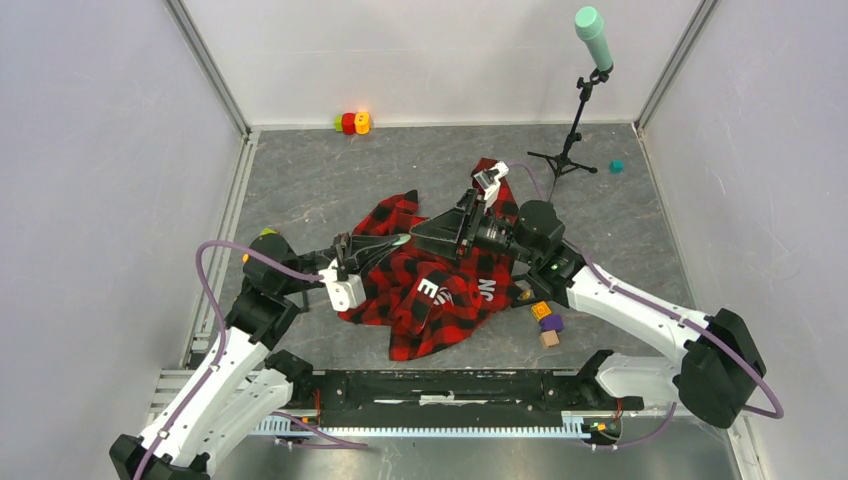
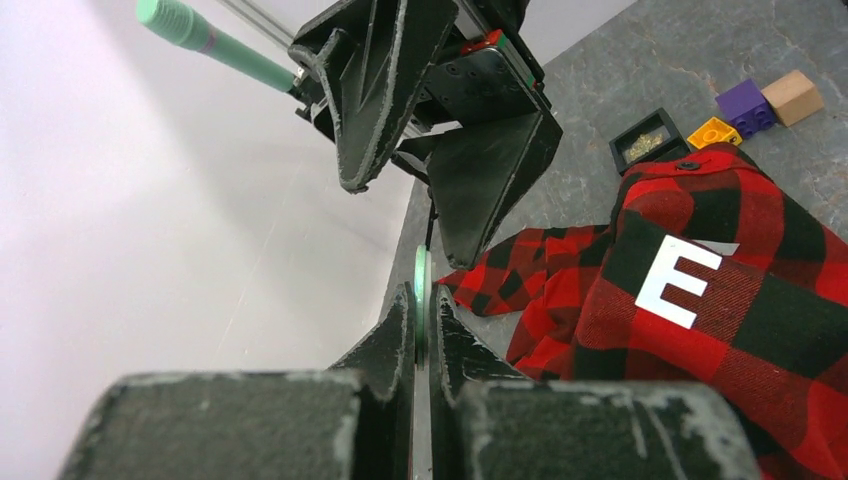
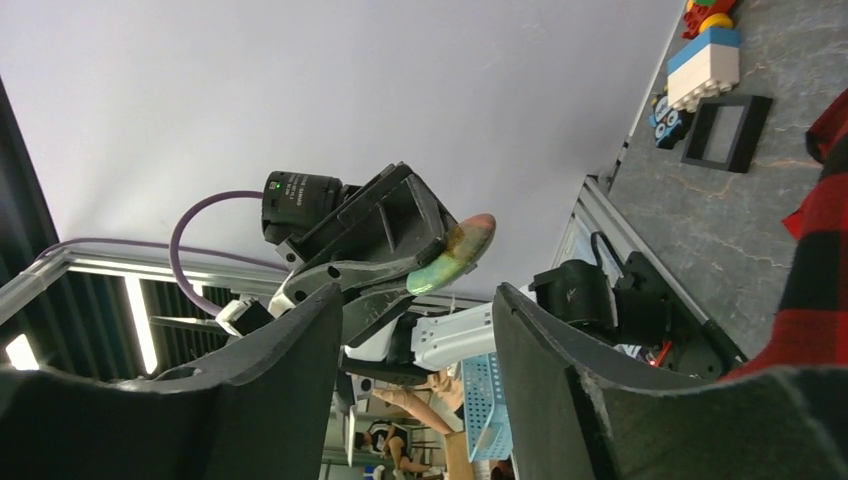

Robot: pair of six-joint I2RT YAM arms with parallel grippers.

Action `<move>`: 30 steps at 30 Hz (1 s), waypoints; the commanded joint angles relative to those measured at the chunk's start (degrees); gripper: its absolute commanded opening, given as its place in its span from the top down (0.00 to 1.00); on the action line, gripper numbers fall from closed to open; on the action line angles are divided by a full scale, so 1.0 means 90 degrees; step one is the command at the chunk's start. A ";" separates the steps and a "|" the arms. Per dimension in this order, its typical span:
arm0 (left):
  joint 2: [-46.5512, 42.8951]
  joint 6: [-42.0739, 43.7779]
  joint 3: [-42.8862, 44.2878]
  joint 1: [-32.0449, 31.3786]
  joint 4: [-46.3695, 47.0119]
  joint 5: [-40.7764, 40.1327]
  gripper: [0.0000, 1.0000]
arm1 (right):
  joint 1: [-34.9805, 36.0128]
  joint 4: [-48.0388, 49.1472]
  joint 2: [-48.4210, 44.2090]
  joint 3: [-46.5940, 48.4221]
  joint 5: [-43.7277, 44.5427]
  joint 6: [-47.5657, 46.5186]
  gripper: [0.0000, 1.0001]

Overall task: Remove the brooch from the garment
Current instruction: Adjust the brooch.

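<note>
The garment is a red-and-black check shirt with white letters, lying crumpled mid-table; it also shows in the left wrist view and at the right edge of the right wrist view. My left gripper is shut on the brooch, a thin green disc seen edge-on, and holds it above the table, clear of the cloth. In the right wrist view the brooch sticks out of the left fingers. My right gripper is open and empty, pointing at the brooch from close by, its fingers just beyond the disc.
A microphone stand stands back right, with a small teal piece beside it. Toy blocks sit at the back wall. More blocks and a small black box lie by the shirt's right edge.
</note>
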 commanded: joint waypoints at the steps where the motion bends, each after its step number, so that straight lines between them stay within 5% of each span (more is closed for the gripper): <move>1: -0.0041 0.0559 0.0182 -0.0017 0.0051 0.0314 0.97 | 0.0157 0.0562 0.0061 0.0070 -0.0082 0.0298 0.39; 10: -0.0064 0.0643 0.0167 -0.0031 0.0051 0.0430 0.95 | 0.0381 0.0745 0.0417 0.0158 0.0069 0.0329 0.48; 20: -0.0225 0.0768 0.0028 -0.0027 0.0051 0.0572 0.90 | 0.0388 0.0791 0.0569 0.0148 0.0251 0.0229 0.72; 24: -0.0269 0.0762 -0.0021 -0.0027 0.0050 0.0539 0.79 | 0.0380 0.0757 0.0558 0.0121 0.0325 0.0107 0.91; 26: -0.0288 0.0624 -0.0027 -0.0027 0.0051 0.0485 0.62 | 0.0378 0.0645 0.0517 0.0118 0.0430 -0.0025 0.93; 30: -0.0324 -0.0556 0.0001 -0.0037 0.0246 -0.0357 0.46 | 0.0312 0.0238 0.0400 0.0083 0.0812 -0.0547 0.94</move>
